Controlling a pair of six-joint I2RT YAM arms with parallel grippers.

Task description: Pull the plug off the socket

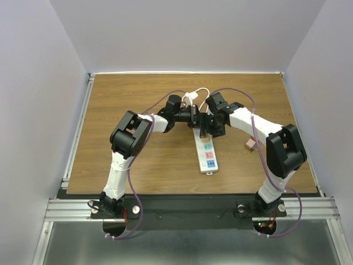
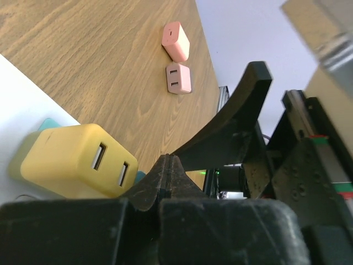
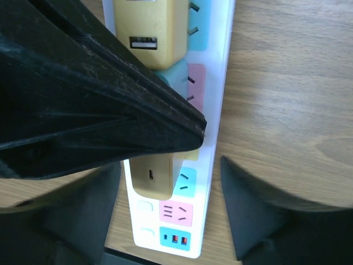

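Observation:
The socket (image 1: 208, 157) is a long white strip lying lengthwise on the wooden table, with coloured outlets and a blue end patch (image 3: 175, 239). A yellow plug (image 3: 153, 174) sits in it near that end, and a second yellow plug (image 3: 150, 25) stands further along. My right gripper (image 3: 171, 165) is open over the strip, one finger on each side of the nearer plug, touching nothing. My left gripper (image 2: 168, 159) is shut on nothing; its fingers (image 3: 110, 105) lie across the strip between the two plugs. In the left wrist view a yellow plug (image 2: 71, 160) shows two slots.
Two small pink plug blocks (image 2: 175, 41) (image 2: 178, 78) lie loose on the table to the right of the strip, seen as a pink spot (image 1: 250, 144) from above. The strip's white cord (image 1: 196, 96) loops away behind the grippers. White walls close the table in.

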